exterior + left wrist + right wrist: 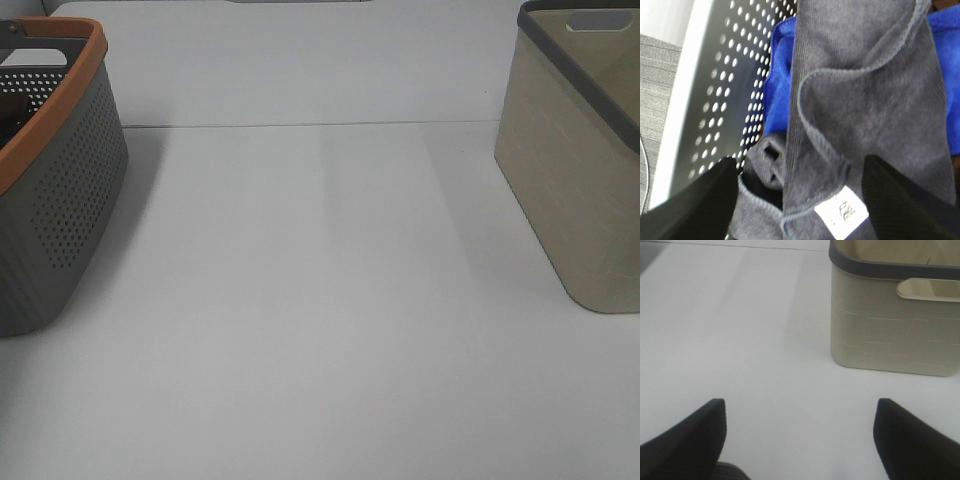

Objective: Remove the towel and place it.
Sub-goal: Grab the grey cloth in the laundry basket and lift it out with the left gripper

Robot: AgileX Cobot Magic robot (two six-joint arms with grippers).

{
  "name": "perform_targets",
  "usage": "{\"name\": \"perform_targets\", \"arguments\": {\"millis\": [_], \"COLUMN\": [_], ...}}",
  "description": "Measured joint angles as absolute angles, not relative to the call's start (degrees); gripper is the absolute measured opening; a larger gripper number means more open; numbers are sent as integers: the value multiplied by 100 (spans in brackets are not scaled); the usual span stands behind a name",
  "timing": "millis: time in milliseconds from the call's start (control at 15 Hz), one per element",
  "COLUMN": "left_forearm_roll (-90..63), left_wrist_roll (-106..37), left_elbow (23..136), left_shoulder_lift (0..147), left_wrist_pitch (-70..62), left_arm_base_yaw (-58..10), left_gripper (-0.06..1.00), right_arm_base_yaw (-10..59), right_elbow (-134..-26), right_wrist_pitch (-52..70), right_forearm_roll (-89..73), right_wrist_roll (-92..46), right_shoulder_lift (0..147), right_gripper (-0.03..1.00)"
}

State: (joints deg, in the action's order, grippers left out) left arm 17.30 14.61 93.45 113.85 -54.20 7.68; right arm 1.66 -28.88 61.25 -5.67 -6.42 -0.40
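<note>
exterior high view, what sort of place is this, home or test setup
Probably a staged test bench, not a home: a plain white table holding a grey perforated basket and a beige bin, with a dark towel over a blue cloth inside the basket.

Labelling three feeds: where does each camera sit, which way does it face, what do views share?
Exterior high: mounted high, looking down over the table, grey basket left, beige bin right; no robot parts.
Left wrist: on the left arm, looking into the basket at the towel over blue cloth; left pincer open.
Right wrist: on the right arm, facing table and bin; right pincer open.
Shared: bin, exterior and right wrist.
</note>
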Motion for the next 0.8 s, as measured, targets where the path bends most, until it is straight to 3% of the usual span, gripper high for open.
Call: {"name": "perform_targets", "arguments": {"millis": [467, 600, 800], "left_forearm_roll": [1547, 1547, 1553], "left_wrist_roll": [1455, 1455, 1455], "left_elbow": [9465, 9465, 9465], "left_shoulder_lift": [11837, 11849, 11849], "left_wrist_pitch": [-5558, -5535, -5518], "left_arm_base_yaw": [768, 768, 768], "left_gripper": [61, 47, 17], "right_arm_base_yaw": [166, 166, 166], "right_elbow": [-2888, -2888, -2888], "right_wrist_pitch": [6125, 6125, 6125], "right_forearm_roll": [-567, -567, -567], "right_wrist_roll": [-642, -642, -642], "right_shoulder_lift": [-40, -40, -40], "right_gripper": [76, 76, 76]}}
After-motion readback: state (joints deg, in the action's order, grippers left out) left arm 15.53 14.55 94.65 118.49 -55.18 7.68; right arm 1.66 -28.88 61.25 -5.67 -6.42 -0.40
